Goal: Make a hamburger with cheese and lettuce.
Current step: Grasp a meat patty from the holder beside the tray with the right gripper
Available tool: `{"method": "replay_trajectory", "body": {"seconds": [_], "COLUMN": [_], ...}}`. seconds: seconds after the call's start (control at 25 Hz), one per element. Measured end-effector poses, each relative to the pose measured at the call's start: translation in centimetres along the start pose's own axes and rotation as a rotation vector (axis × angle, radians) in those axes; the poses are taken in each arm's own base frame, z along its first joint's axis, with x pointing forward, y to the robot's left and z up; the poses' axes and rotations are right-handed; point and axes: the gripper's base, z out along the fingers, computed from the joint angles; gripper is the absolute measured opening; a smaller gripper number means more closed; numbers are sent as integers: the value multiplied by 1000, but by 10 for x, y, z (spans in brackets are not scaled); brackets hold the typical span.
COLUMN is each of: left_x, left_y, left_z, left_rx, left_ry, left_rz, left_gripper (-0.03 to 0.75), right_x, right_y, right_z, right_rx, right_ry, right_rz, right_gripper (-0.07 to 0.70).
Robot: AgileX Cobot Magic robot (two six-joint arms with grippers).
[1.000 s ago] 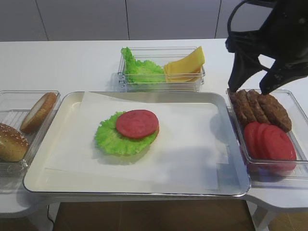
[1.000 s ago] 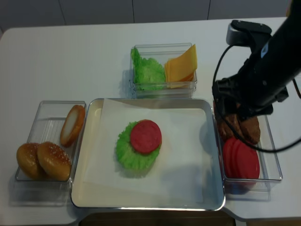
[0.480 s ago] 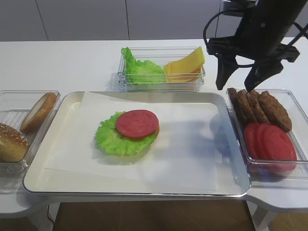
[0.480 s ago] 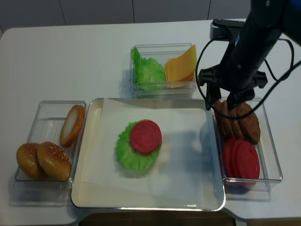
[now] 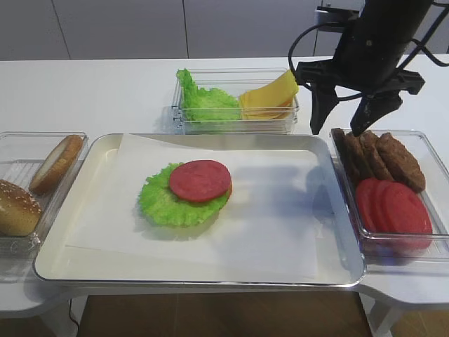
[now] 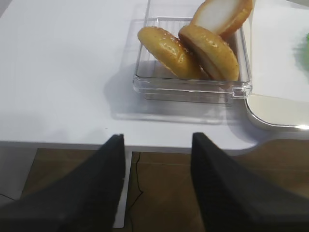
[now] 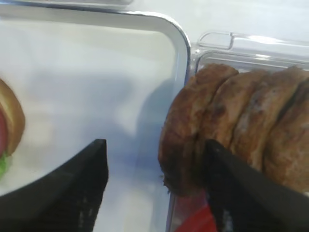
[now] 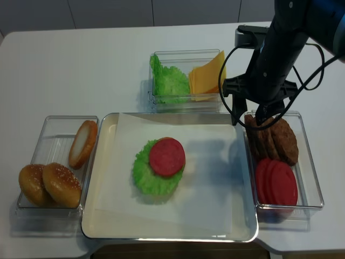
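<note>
1. The hamburger (image 5: pixel 188 191) shows a ruffled bright green leaf under a red tomato disc, with a tan bun edge.
2. The cheese (image 5: pixel 270 95) is yellow-orange; the lettuce (image 5: pixel 203 102) beside it is bright green.
3. The patties (image 5: pixel 379 158) are mottled dark brown; the tomato slices (image 5: pixel 393 207) are red.
4. The bun tops (image 8: pixel 48 183) are golden brown, speckled with pale seeds.
5. The bench (image 5: pixel 91 88) is white; the tray (image 5: pixel 196 277) is silvery with white paper.
6. The right gripper (image 5: pixel 342 128) is black.

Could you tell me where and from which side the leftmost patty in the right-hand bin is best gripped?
Probably from above, across its thin faces at the raised top edge. The leftmost patty stands on edge, leaning against the bin's left wall, so its flat faces are covered or tight to the wall. The open right gripper hovers above, one finger between patties.
</note>
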Motion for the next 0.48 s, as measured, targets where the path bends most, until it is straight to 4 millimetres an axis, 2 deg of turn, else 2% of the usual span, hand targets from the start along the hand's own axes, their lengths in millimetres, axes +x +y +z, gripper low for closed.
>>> {"method": "replay_trajectory", "body": {"seconds": [0.48], "left_x": [0], "left_y": [0], "left_z": [0], "left_rx": [0], "left_ry": [0], "left_rz": [0], "left_gripper": [336], "right_x": [-3], "right_y": [-1], "right_z": [10], "right_rx": [3], "right_ry": [25], "right_rz": [9], "right_gripper": [478]}}
